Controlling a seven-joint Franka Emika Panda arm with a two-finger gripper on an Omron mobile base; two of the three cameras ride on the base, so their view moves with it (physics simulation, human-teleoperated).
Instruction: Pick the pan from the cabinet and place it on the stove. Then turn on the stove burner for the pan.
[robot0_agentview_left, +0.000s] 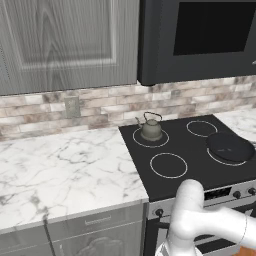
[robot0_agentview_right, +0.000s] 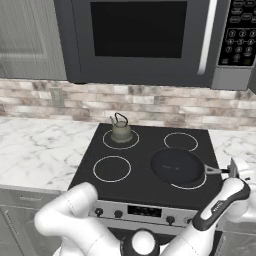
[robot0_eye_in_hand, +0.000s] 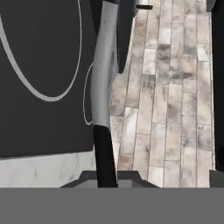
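Closed tight on the pan's handle (robot0_eye_in_hand: 104, 109), the claw (robot0_agentview_right: 234, 169) grips its dark end. Left to right: kettle (robot0_agentview_right: 120, 130) on a back ring, then the pan (robot0_agentview_right: 178, 167) held above the stove (robot0_agentview_right: 145, 150)'s front-right burner (robot0_agentview_right: 192, 186). Rigid, probably pan-heavy; gripping nearer the bowl would steady it.

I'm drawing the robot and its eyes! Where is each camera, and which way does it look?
Left base view: behind the arm on its left, looking down at the stove, kettle and pan; the white arm rises at the lower right.
Right base view: behind on the right, same stove, kettle and pan; the arm rises at the lower left and reaches the pan's handle.
Hand view: on the hand, looking along the handle gripped by the fingers.
Both base views share the kettle on a back burner.
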